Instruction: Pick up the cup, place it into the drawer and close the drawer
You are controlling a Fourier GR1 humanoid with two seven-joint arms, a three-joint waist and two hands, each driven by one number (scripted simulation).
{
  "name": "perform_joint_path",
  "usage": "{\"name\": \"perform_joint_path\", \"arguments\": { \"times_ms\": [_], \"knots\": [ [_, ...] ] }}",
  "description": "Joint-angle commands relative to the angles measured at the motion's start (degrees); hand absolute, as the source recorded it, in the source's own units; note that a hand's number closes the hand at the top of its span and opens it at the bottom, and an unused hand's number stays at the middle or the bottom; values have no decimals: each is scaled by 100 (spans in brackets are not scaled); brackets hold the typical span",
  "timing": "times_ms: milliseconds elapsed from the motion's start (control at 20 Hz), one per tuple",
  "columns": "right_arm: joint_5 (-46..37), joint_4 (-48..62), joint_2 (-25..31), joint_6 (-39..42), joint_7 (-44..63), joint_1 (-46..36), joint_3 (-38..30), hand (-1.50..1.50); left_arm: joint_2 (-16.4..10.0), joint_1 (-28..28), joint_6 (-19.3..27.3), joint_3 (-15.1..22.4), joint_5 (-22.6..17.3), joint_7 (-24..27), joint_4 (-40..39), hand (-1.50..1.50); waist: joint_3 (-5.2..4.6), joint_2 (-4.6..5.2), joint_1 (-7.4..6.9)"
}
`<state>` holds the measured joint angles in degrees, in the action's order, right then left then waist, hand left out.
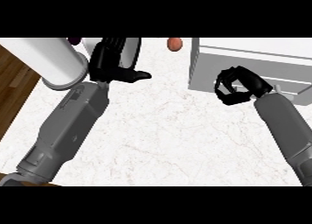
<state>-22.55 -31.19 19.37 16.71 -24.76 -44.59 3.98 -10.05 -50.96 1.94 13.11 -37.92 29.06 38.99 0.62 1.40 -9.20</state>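
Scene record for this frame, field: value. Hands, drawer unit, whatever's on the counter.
left hand: open, fingers up, counter's far left
right hand: curled, nothing visible inside, at drawer unit's front
drawer unit: white, far right; open or closed unclear
counter: white marble
white cylinder: beside left hand, leftward
reddish object: far edge, cut off
cup: not identifiable

Drawer (248,61) — pale grey, counter's far right; open or shut unclear.

White veined marble counter (164,131), matt; wood floor (10,74).
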Motion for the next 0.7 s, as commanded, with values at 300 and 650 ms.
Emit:
{"name": "perform_joint_path", "arguments": {
  "times_ms": [300, 650],
  "knots": [
    [249, 94, 830, -83, 448, -934, -594, 150, -158, 200, -354, 30, -73, -134, 210, -150, -44, 143, -330],
    [465, -103, 925, 208, 443, -835, -691, 150, -155, 308, -444, 63, -77, -114, 333, -150, -41, 130, -374]
  ]
}}
